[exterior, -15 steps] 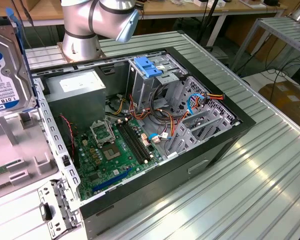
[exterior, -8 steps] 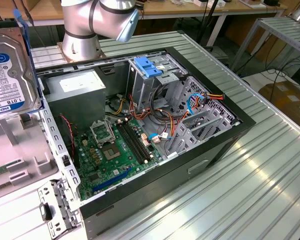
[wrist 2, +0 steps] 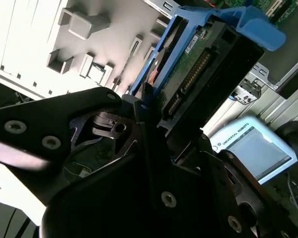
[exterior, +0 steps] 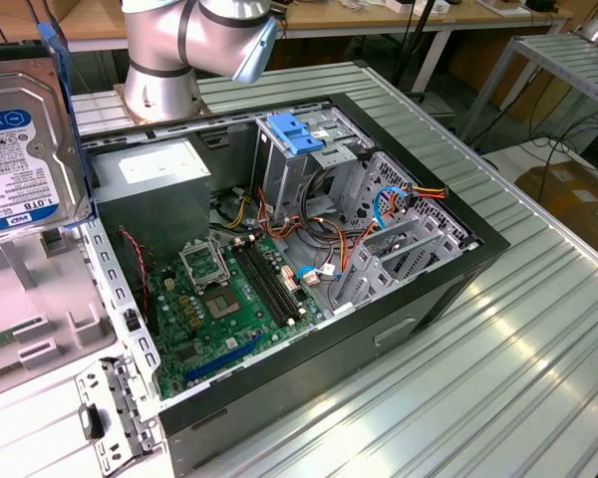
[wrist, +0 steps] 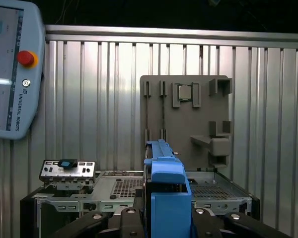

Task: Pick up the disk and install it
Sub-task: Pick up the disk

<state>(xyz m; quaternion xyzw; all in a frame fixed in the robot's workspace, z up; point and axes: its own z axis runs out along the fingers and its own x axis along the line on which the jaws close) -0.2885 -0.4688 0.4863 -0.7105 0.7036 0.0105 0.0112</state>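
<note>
Disk (exterior: pixel 20 149): off the surface, upper left of exterior frame, clamped in pincer (wrist 2: pixel 144 106). Not yet installed in open computer case (exterior: pixel 379 344).

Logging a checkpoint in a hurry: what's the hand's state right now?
Hand: closed, holding the disk upright by its blue-railed edge.

Disk (exterior: pixel 22 149): ext. view's left of case (exterior: pixel 309 383)
</note>
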